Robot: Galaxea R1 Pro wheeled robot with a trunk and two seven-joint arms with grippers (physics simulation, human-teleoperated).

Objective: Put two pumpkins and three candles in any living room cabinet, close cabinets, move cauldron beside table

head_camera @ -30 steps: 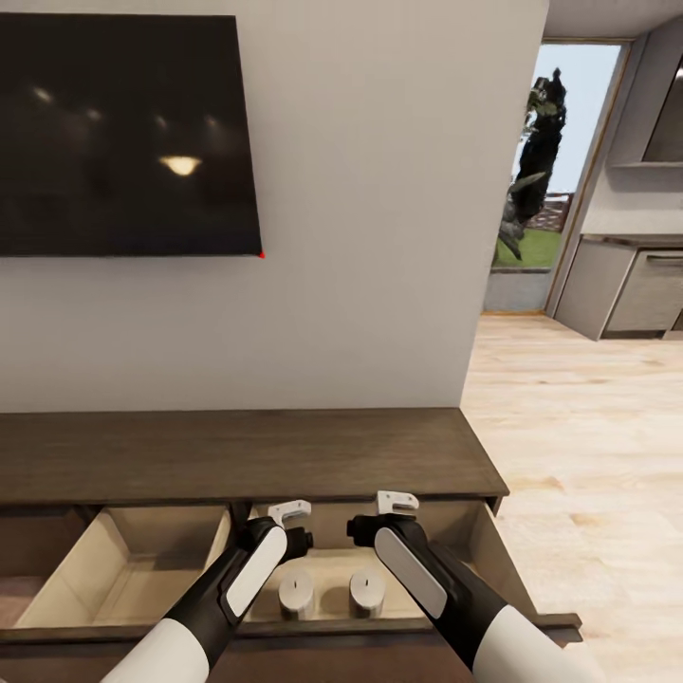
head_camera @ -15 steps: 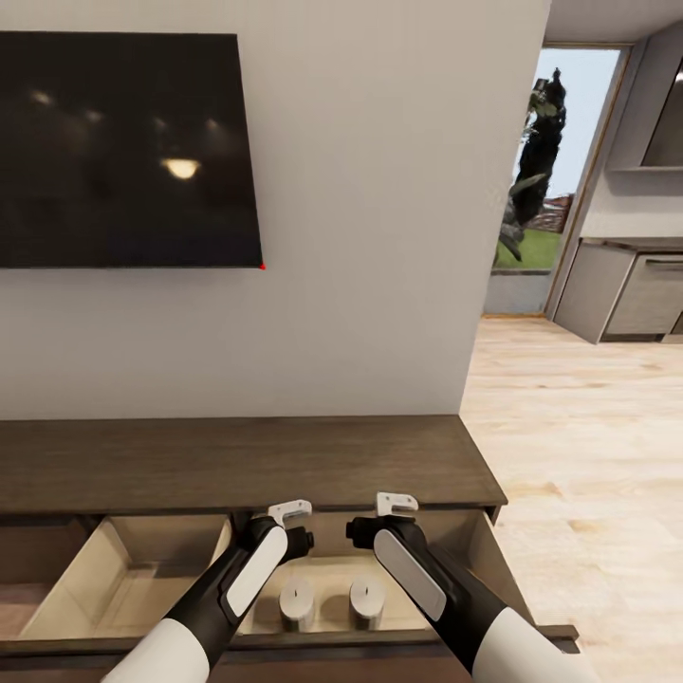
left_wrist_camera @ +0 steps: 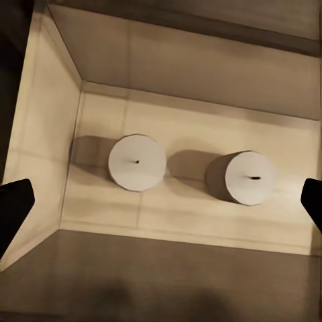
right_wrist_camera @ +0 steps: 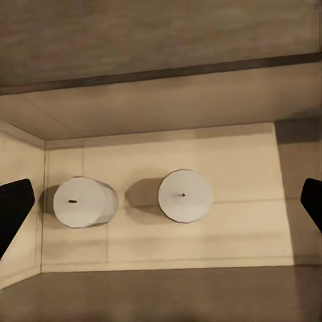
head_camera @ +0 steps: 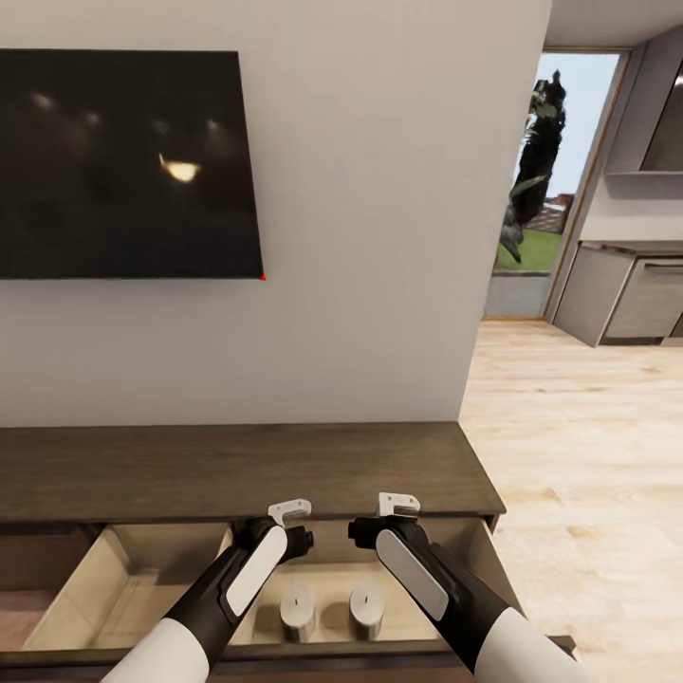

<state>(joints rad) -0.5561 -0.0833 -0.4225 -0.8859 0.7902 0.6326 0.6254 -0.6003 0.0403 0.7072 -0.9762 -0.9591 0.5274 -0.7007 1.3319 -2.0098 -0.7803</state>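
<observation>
Two candles [head_camera: 298, 608] [head_camera: 366, 608] stand upright side by side, apart, in the cabinet's [head_camera: 237, 470] pulled-out right drawer [head_camera: 483, 555]. Both the left gripper [left_wrist_camera: 161, 201] and the right gripper [right_wrist_camera: 161, 208] hang above them, fingers spread wide, holding nothing.

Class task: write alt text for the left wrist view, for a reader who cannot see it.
Two short beige-grey cylindrical candles stand upright and apart, side by side, on the floor of an open pale wood drawer, seen from above. The dark fingertips of the left pincer frame the picture's two side edges.
</observation>
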